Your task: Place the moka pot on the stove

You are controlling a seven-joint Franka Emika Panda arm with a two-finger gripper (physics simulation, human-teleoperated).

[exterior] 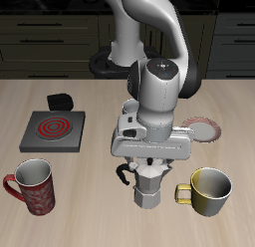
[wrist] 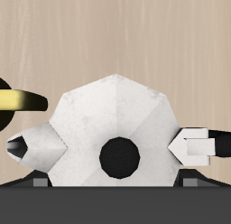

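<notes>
A yellow mug (exterior: 210, 190) stands just beside the moka pot (exterior: 149, 184), near the table's front edge, as the gripper (wrist: 115, 148) straddles it, fingers spread, unclenched. Grasping comes next; the stove (exterior: 54, 130) waits well apart, farther back.

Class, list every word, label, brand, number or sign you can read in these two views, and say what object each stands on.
None: no readable text in either view.
The moka pot, the stove, the red mug and the yellow mug bear no lettering.
The stove's red spiral is a coil, not a sign.
</notes>
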